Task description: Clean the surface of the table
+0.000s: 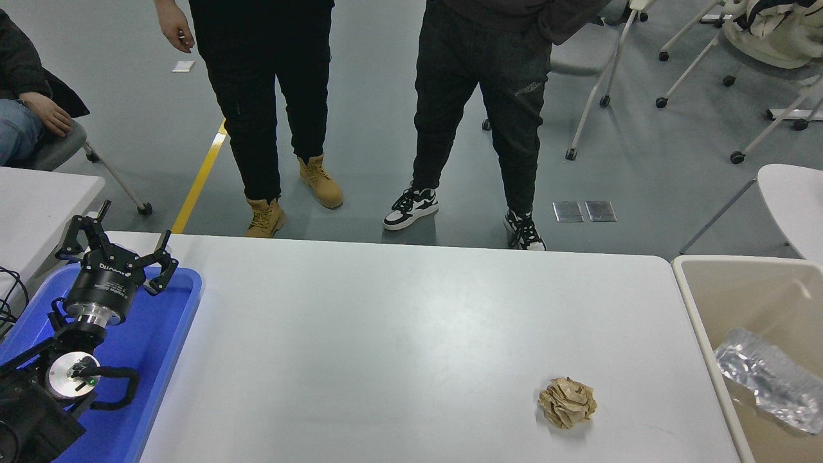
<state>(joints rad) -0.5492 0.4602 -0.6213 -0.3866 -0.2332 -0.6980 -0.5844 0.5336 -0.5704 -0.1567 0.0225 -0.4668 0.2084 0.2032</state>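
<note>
- Left end effector (pixel 116 252) hangs parked over the blue tray (pixel 168 321) at the lower left, fingers spread, grasping nothing; the right one is out of view.
- On the table (pixel 398 334), one crumpled brown paper ball (pixel 567 402) lies near the front right, close to the beige bin (pixel 701 321).
- Silvery wrapping (pixel 765 379) is just dropping into that bin.
- Judging by this, cleaning looks nearly done: only the paper ball is left.

Single high head view looks forward-down over the table surface (pixel 398 334).
</note>
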